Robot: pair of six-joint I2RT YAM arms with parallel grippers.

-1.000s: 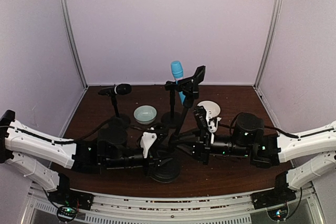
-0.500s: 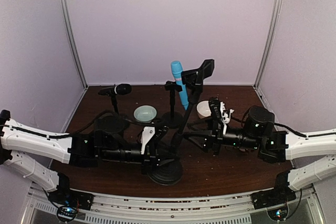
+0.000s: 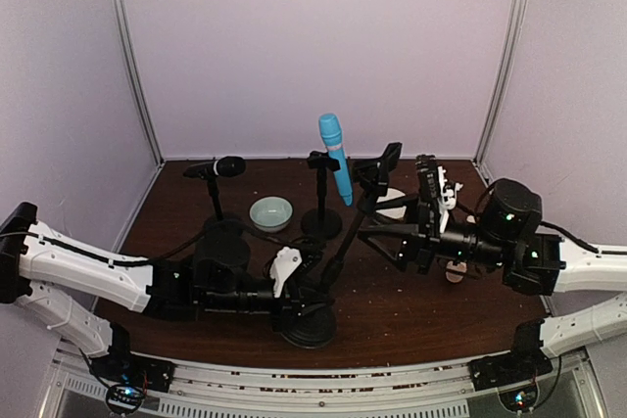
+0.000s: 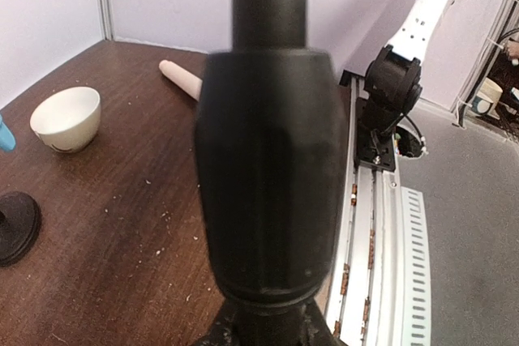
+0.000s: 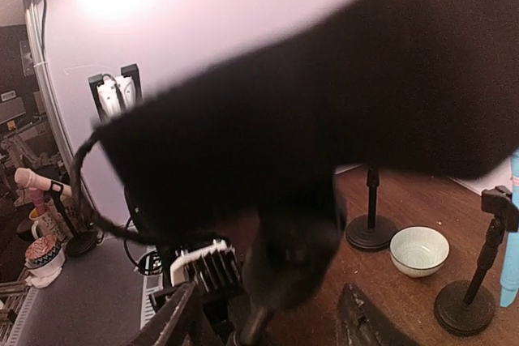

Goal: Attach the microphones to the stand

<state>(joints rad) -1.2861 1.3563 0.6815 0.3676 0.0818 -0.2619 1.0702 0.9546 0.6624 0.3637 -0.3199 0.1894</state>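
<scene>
1. Desk (image 3: pixel 421 312): dark brown wood, scattered with fine crumbs, inside pale walls.
2. Left fingers (image 3: pixel 289 276): well above the desk, closed around the lower pole of the front stand (image 3: pixel 338 256), just below its thick joint. The left wrist view is filled by that pole and a thick black joint.
3. Black microphone (image 3: pixel 223 166): lies roughly level in the clip of the left stand (image 3: pixel 215 205), head pointing right, at the rear left.
4. Pale blue bowl (image 3: pixel 270 212): upright on the desk, between the left stand and the middle stand (image 3: pixel 321 195).
5. Light blue microphone (image 3: pixel 335 157): held in the middle stand's clip, head up, leaning slightly left at the top.
6. Front stand: round base nearest the arms. Its pole tilts up and to the right, ending in a black clip (image 3: pixel 389 157) just right of the light blue microphone.
7. White bowl (image 4: pixel 66 117): upright behind the front stand's upper pole. It is partly hidden in the top view.
8. Cream-beige microphone (image 4: pixel 180 79): lies flat on the desk near the white bowl, not touching it. It is not on any stand, and one end is hidden behind the pole in the left wrist view.
9. Right fingers (image 5: pixel 180 320): spread apart and gripping nothing, beside the front stand's upper pole. A blurred black part of the stand looms close before the wrist camera.
</scene>
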